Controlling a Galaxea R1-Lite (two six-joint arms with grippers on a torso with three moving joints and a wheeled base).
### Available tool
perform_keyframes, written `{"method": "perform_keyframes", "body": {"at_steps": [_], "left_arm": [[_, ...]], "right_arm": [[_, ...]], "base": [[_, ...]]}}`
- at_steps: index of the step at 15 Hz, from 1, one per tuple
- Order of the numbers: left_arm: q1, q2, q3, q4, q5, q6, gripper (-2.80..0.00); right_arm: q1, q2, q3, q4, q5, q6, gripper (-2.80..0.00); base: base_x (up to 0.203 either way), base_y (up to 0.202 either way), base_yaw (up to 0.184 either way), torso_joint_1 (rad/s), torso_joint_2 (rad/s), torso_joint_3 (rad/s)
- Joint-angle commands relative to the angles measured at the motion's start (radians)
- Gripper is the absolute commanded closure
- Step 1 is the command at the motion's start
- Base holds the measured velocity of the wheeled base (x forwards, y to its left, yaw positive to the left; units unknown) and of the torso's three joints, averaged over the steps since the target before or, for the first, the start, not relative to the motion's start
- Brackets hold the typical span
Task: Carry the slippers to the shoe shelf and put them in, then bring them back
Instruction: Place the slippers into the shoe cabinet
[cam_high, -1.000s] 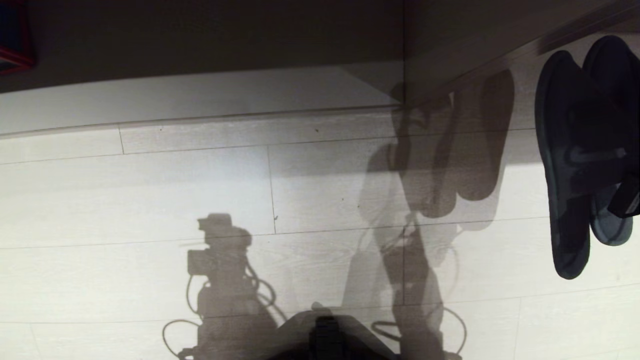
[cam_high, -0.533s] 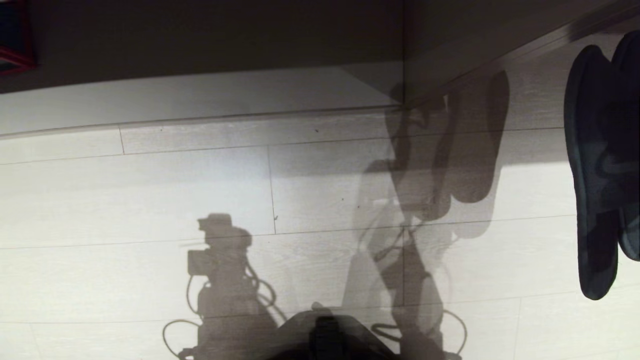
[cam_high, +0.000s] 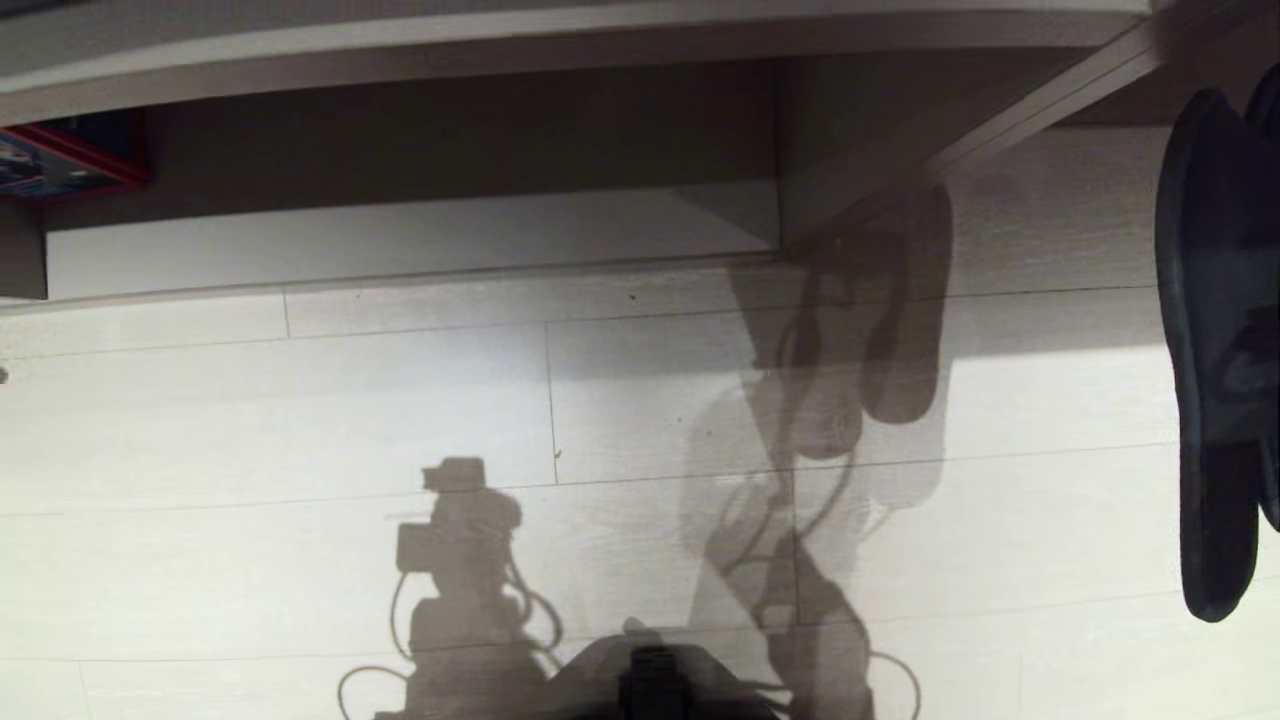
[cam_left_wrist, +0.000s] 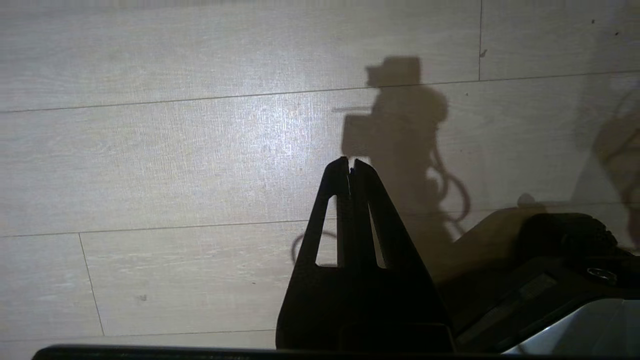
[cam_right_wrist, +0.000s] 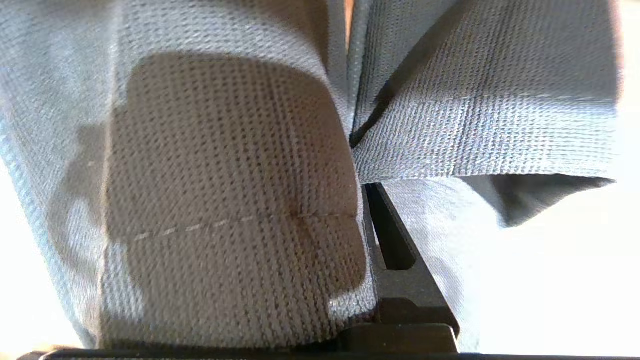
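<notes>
The slippers (cam_high: 1215, 340) hang off the pale plank floor (cam_high: 300, 420) at the right edge of the head view, held by the right gripper (cam_right_wrist: 367, 200), whose fingers (cam_right_wrist: 395, 250) are clamped on the grey-blue woven fabric where the two slippers press together. The shoe shelf (cam_high: 420, 235) lies ahead, a low recess with a pale base board and a vertical divider (cam_high: 777, 160); the slippers are outside it, to its right. The left gripper (cam_left_wrist: 351, 167) points at the bare floor, fingers closed together and empty.
</notes>
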Motion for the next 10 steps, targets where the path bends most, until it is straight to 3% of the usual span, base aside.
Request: {"method": "perform_keyframes", "body": {"at_steps": [1, 5, 10], "left_arm": [[0.000, -0.001, 0.008, -0.002, 0.000, -0.001, 0.00], [0.001, -0.001, 0.008, -0.001, 0.000, 0.000, 0.00], [0.001, -0.001, 0.008, -0.001, 0.000, 0.001, 0.00]], "right_arm": [[-0.001, -0.006, 0.003, -0.002, 0.001, -0.002, 0.00], [0.000, -0.035, 0.010, 0.046, 0.026, -0.003, 0.00], [-0.001, -0.065, 0.023, 0.125, 0.062, -0.006, 0.00]], "base": [[0.000, 0.000, 0.000, 0.002, 0.01, 0.206], [0.000, 0.000, 0.000, -0.001, 0.00, 0.184], [0.000, 0.000, 0.000, 0.003, 0.00, 0.043]]}}
